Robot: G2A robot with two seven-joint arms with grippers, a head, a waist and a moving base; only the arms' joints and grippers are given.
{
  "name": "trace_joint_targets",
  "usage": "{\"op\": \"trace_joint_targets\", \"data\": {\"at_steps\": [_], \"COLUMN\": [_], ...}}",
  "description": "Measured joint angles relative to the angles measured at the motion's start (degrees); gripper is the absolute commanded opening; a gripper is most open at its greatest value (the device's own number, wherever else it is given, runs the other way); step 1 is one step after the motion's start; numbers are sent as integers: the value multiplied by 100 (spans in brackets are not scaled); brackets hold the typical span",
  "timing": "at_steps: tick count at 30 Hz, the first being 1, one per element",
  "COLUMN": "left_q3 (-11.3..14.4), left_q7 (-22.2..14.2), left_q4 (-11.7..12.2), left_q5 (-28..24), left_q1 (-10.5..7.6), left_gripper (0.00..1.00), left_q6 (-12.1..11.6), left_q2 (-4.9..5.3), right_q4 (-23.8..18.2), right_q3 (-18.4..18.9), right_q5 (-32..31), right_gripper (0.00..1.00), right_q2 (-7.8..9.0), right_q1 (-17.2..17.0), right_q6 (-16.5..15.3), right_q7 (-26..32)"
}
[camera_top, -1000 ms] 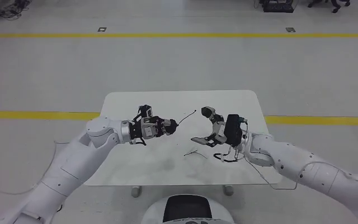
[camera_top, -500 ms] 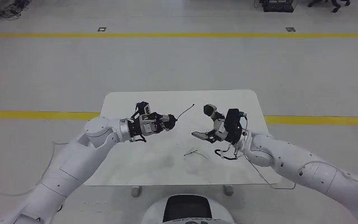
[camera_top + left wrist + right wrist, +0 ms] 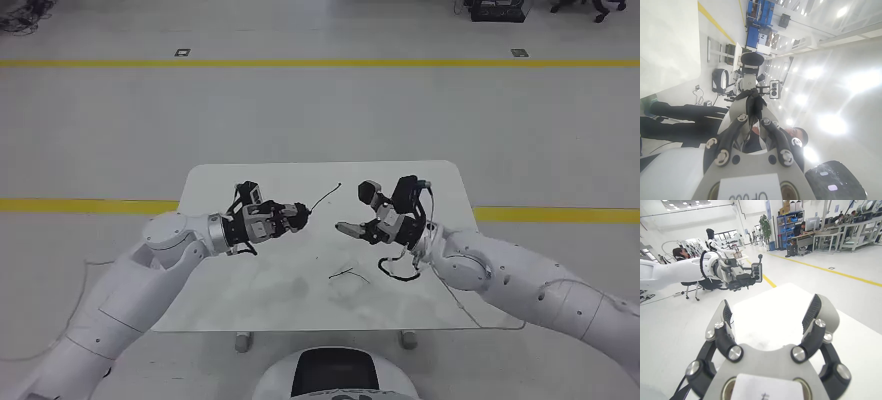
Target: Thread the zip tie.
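- left gripper (image 3: 297,213): raised over the left half of the white table (image 3: 270,300). its jaws are pinched tight on 1 end of the zip tie (image 3: 322,198).
- left wrist view: the same gripper (image 3: 753,95) has its dark fingers pressed together, with no gap seen.
- zip tie: thin and black, held in the air clear of the table top. its free end slants up and away toward the far edge of the table and points toward the right gripper (image 3: 352,208).
- right gripper: raised over the middle of the table, just beside the tie's free tip but not touching it.
- right wrist view: this gripper (image 3: 770,306) has its 2 ribbed fingers spread wide, with nothing between them.
- 1 more thin black strip (image 3: 348,272) lies flat on the table, nearer the robot, below the right gripper.
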Motion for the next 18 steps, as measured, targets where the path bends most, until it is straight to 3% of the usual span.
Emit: {"op": "trace_joint_targets", "data": {"at_steps": [11,18], "left_q3": [-116,-140], "left_q7": [85,104], "left_q4": [-82,-90], "left_q5": [54,83], "left_q1": [77,87], "left_gripper": [0,0], "left_q6": [35,115], "left_q2": [-11,-26], "right_q4": [-153,-198], "right_q3": [63,671], "right_q5": [1907,2774], "right_gripper": [100,100], "right_q2": [-56,-77], "right_q1": [100,-158], "right_q6": [0,0], "right_q7": [655,1556]}}
